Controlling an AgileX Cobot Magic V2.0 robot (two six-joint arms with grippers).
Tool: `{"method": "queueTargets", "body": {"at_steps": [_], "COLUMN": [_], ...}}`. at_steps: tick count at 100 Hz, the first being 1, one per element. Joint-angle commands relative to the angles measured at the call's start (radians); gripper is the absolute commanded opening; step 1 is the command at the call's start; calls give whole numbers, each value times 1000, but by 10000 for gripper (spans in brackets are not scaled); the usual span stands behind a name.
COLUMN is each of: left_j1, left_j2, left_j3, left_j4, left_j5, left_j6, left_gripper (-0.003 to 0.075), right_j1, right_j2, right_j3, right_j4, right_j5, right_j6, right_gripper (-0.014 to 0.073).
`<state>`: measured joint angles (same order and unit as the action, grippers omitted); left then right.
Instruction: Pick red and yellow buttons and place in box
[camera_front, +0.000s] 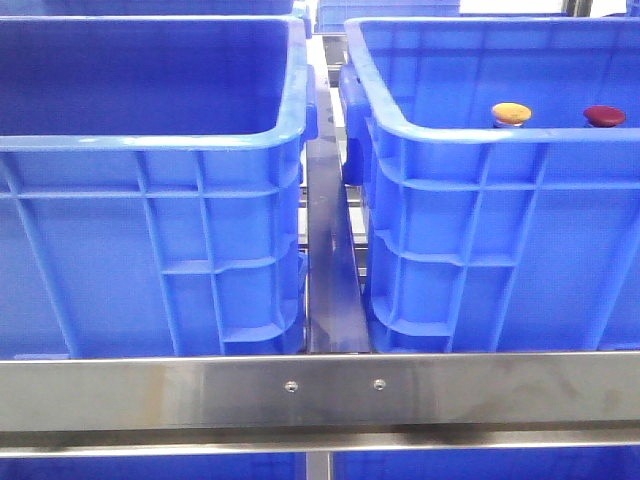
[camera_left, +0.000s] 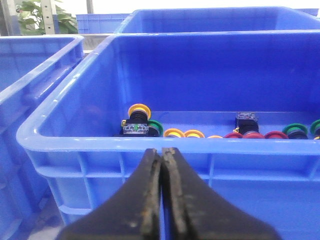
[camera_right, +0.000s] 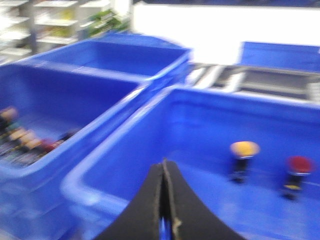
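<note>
I see both grippers, left and right, closed, empty, outside crate rims. Yellow button and red button upright, apart, inside right box.

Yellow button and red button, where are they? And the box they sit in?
yellow button (camera_front: 511, 111), front view, on its round cap.
red button (camera_front: 604, 115), front view, on its cap.
box (camera_front: 480, 135), front view, on its near rim.

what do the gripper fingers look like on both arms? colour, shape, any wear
Only fingertips show, in the wrist views. Left gripper: two black, flat fingers tapering to a point, with brownish scuffing along their inner edges. Right gripper: the same black tapered pair, image blurred. No cables, markings or arm links visible.
</note>
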<state>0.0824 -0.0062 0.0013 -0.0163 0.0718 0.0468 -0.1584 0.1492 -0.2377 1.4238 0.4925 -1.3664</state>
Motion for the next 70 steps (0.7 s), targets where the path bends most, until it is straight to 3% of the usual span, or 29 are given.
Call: {"method": "queueTargets", "body": {"at_steps": [1, 25, 47, 70], "left_j1": [2, 2, 2, 2], "left_j2": [-31, -31, -31, -31], "left_j3": [52, 52, 52, 52], "left_j4": [1, 1, 1, 1], "left_j5": [-78, -78, -78, -78], "left_j6": [-11, -11, -11, -11], "left_gripper": [-20, -20, -20, -20], "right_j1": [2, 4, 47, 53], "right_j2": [2, 2, 0, -87], "right_j3": [-26, -26, 4, 134], "right_j4": [-25, -673, -1022, -1424], "right_j5": [-95, -92, -342, -567], "right_j6": [92, 648, 918, 1352], "right_gripper": [-56, -56, -56, -56]}}
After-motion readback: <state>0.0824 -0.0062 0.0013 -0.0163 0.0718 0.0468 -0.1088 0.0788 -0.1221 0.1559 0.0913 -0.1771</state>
